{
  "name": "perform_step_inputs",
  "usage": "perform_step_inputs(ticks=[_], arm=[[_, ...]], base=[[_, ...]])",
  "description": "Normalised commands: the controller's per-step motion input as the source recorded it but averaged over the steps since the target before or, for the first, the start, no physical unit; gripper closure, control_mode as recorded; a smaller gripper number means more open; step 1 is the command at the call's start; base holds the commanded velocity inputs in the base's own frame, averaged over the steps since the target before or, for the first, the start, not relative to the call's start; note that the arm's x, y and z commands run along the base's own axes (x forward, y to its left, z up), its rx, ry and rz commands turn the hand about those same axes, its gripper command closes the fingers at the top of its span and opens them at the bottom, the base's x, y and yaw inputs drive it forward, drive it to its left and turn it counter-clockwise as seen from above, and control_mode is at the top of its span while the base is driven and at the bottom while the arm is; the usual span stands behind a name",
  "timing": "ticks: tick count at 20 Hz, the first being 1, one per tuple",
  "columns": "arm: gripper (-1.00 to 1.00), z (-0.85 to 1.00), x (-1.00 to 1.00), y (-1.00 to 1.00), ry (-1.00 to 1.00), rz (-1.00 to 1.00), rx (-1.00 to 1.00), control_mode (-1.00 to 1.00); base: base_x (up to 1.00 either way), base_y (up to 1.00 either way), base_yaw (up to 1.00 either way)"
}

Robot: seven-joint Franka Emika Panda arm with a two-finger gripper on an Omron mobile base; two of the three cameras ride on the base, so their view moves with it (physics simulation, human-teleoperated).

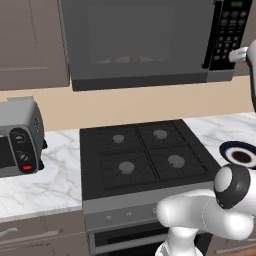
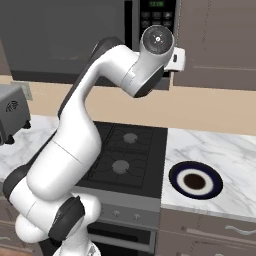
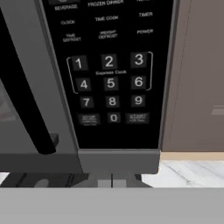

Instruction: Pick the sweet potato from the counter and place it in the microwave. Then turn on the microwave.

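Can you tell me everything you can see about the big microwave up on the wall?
The microwave is a big dark grey box mounted above the black stovetop, between brown cabinets. Its wide windowed door is shut, with something reddish dimly visible inside. A long black handle runs beside the black keypad, which has number buttons, stop and start. A small green display sits on top.

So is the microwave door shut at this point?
Shut. The microwave door sits flush with its keypad panel, and the handle lies flat alongside it.
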Motion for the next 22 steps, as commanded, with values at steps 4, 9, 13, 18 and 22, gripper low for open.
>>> perform_step_inputs(ticks=[4,9,13,18,22], arm=[[1.0,0.0,0.22,0.0,0.0,0.0,0.02,-1.0],[1.0,-0.03,0.18,-0.03,0.0,0.0,0.02,-1.0],[1.0,-0.09,0.24,-0.11,0.0,0.0,0.02,-1.0],[1.0,-0.06,0.24,-0.16,0.0,0.0,0.03,-1.0],[1.0,-0.01,0.27,-0.11,0.0,0.0,0.04,-1.0]], base=[[0.0,0.0,0.0],[0.0,0.0,0.0],[0.0,0.0,0.0],[0.0,0.0,0.0],[0.0,0.0,0.0]])
